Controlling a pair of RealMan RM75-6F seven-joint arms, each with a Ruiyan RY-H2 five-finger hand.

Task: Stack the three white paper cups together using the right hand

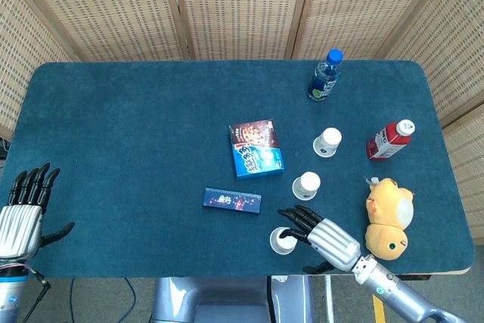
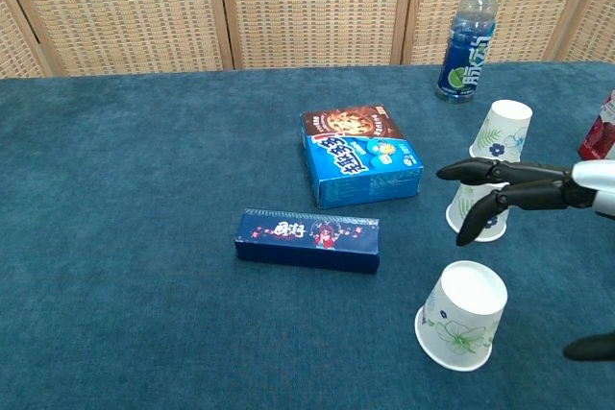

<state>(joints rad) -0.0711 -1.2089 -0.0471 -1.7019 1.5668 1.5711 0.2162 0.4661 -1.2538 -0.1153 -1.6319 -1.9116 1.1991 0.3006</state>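
Blue felt table (image 1: 113,126): our right hand (image 1: 321,234), fingers spread and holding nothing, hovers over the nearest paper cup (image 2: 462,315), upside down at the front edge; we'd lower squarely, wrapping its wall without crushing.

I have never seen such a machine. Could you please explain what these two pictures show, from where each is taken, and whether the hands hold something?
Two robot arms with black-fingered mechanical hands work at a table with a dark blue cloth. One camera looks down from the head, one forward from the chest. On the table: three upturned white paper cups, a blue biscuit box, a slim dark blue box, a blue-capped bottle, a red bottle, a yellow plush toy. The right hand hovers open over the nearest cup; the left hand rests open. Nothing is held.
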